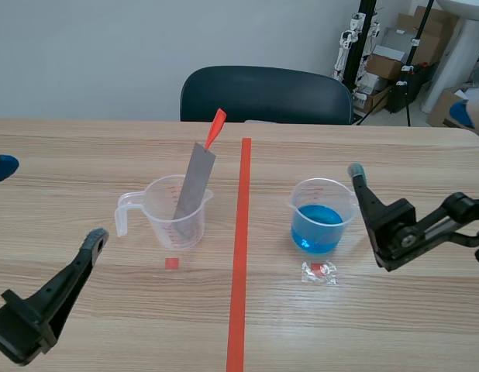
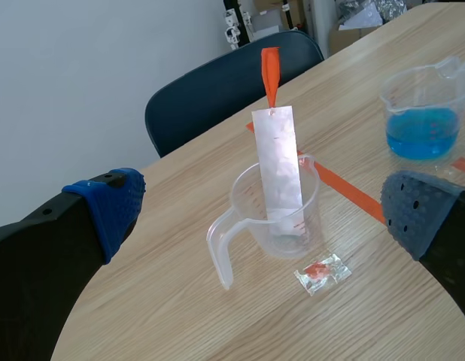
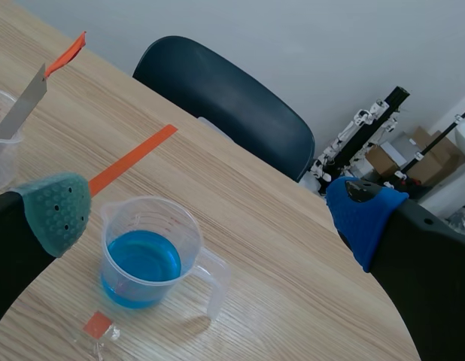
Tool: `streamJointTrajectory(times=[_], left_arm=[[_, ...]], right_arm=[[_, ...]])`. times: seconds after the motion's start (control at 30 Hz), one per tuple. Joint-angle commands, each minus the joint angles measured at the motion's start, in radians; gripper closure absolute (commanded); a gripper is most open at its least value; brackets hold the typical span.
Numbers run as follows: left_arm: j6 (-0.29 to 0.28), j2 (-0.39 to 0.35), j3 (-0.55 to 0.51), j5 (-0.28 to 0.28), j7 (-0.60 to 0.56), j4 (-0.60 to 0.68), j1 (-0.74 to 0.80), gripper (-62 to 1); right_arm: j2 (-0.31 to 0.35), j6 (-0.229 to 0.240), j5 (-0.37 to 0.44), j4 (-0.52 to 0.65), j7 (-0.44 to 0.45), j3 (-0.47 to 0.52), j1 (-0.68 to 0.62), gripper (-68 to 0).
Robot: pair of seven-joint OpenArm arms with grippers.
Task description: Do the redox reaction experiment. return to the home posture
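A clear beaker (image 1: 175,221) left of the tape line holds a grey metal strip (image 1: 194,182) with an orange tag (image 1: 215,128), leaning upright. Right of the line stands a beaker of blue liquid (image 1: 321,218). My left gripper (image 1: 46,205) hovers open at the near left, apart from the strip beaker (image 2: 276,207), which shows between its fingers (image 2: 104,207). My right gripper (image 1: 416,143) hangs open right of the blue beaker (image 3: 146,256), touching nothing. Both grippers (image 2: 264,201) (image 3: 210,213) are empty.
A small clear packet (image 1: 318,272) with a red bit lies in front of the blue beaker; a similar one (image 2: 323,272) lies by the strip beaker. A dark chair (image 1: 267,94) stands behind the table. Boxes and stands (image 1: 394,62) fill the back right.
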Motion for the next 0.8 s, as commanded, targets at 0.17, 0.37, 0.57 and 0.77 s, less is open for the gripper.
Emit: streamJointTrajectory(times=[0.17,0.37,0.57,0.77], left_arm=[[0.001,0.119,0.000,0.119,-0.014,0.073,0.071,-62.3],[-0.016,0.160,0.000,0.149,-0.013,0.132,0.113,-62.3],[-0.016,0.160,0.000,0.149,0.001,0.153,0.115,-62.3],[-0.013,0.160,0.000,0.148,-0.002,0.153,0.115,-62.3]], right_arm=[[0.005,0.014,0.122,0.015,-0.005,0.080,-0.013,-67.9],[0.007,0.120,0.182,0.015,-0.043,0.140,-0.013,-67.9],[0.114,0.120,0.251,0.015,-0.042,0.131,-0.016,-67.9],[0.209,0.120,0.311,0.015,-0.042,0.122,-0.030,-67.9]])
